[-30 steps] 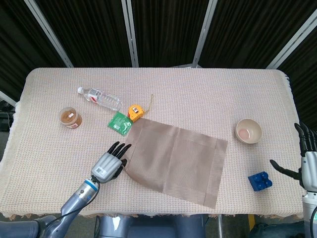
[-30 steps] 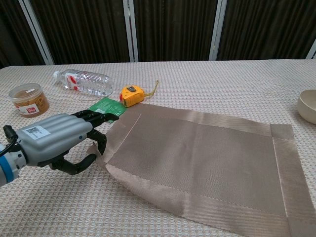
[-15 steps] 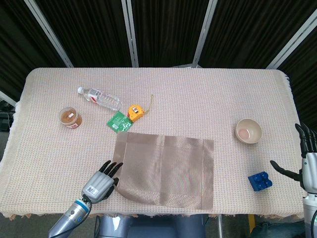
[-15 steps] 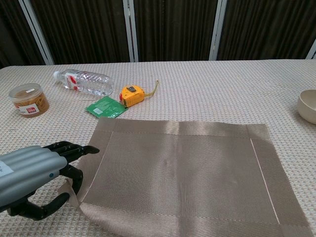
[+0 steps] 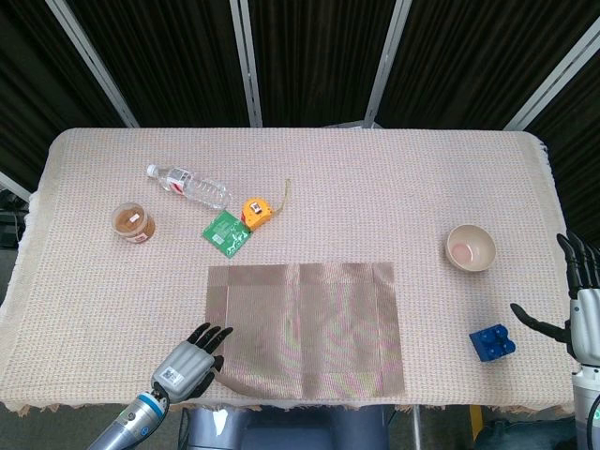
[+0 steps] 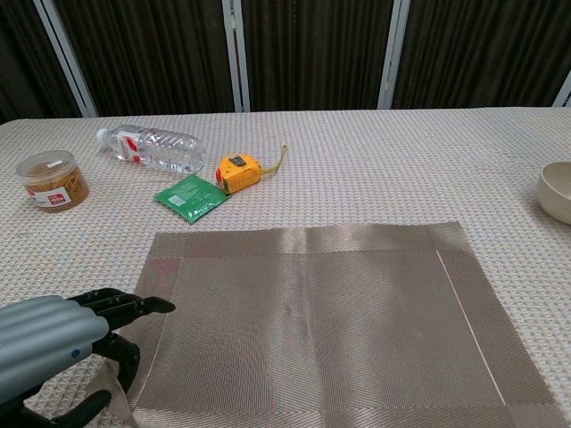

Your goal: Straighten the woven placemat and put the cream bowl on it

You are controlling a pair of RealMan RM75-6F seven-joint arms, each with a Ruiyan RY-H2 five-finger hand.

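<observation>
Placemat point(image 5: 302, 330): now square to the table edge, swung from its earlier slant.
My left hand point(image 5: 189, 357): open at its lower-left corner.
My right hand point(image 5: 579, 309): empty, fingers spread.
Next: cream bowl point(image 5: 471, 247), right of frame.

Left robot hand point(image 5: 190, 357): silver-grey shell, black fingers, QR sticker, blue wrist ring. Right robot hand point(image 5: 574, 302) alike.

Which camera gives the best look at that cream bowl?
The head view: the whole cream bowl shows from above, standing on the tablecloth right of the placemat. The chest view catches only a cut-off part at its right edge.
</observation>
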